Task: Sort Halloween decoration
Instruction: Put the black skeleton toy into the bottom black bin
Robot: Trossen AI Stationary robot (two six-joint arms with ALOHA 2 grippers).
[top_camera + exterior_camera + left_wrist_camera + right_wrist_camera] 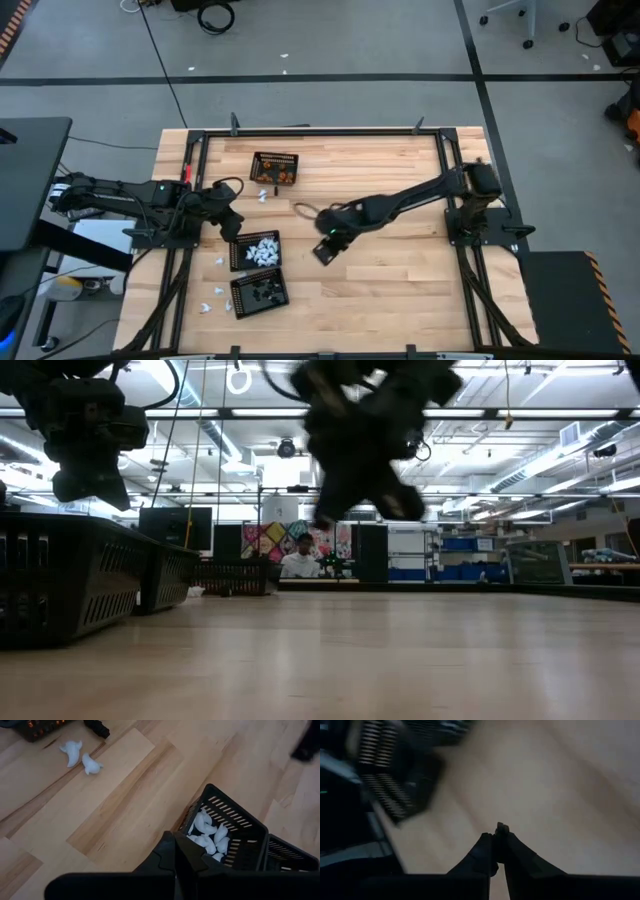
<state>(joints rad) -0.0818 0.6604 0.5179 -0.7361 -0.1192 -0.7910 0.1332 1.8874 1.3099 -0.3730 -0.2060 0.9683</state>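
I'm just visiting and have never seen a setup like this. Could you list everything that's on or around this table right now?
Table: one, light wood, under both arms.
Mesh baskets: three, black; one near the far edge with orange pieces, one mid-left with white pieces, one nearer the front with black pieces.
Loose white pieces: several, on the bare wood by the baskets.
Cable loop: one, thin, on the right arm.
Person: one, far behind the table in the low view.
Left gripper: dark, shut, above the white-piece basket.
Right gripper: dark, fingertips together, mid-table, a small dark piece in it.
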